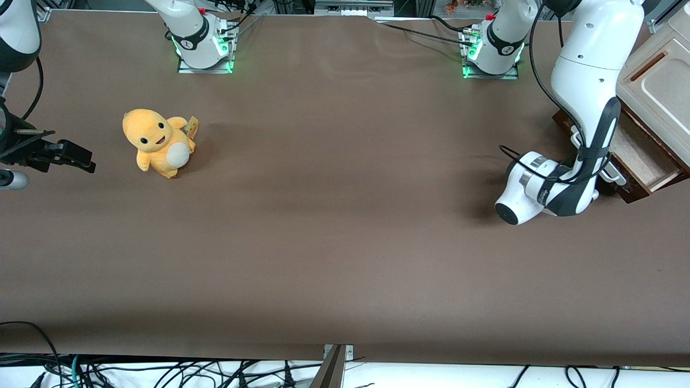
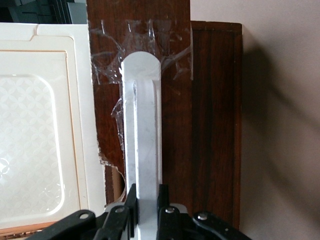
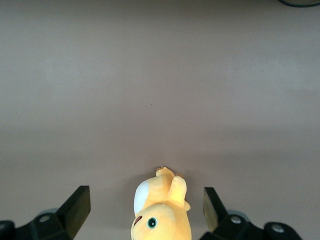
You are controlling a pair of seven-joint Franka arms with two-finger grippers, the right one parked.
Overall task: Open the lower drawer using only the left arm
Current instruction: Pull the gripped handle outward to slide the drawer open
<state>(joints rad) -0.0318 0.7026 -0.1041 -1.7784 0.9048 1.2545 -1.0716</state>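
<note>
- Lower drawer (image 1: 644, 156) sits partly pulled out of the cabinet (image 1: 660, 91) at the working arm's end of the worktop (image 1: 345, 242), its pale wood floor exposed.
- Its dark brown front (image 2: 175, 100) carries a silver handle (image 2: 142, 130) with clear tape around the handle's mount.
- Left arm (image 1: 585, 91) bends down in front of the drawer.
- Its tool (image 2: 146, 207) is closed on the handle, one black finger (image 2: 131, 205) pressed against each side.
- An orange plush toy (image 1: 159, 143) stands well apart, toward the parked arm's end.
</note>
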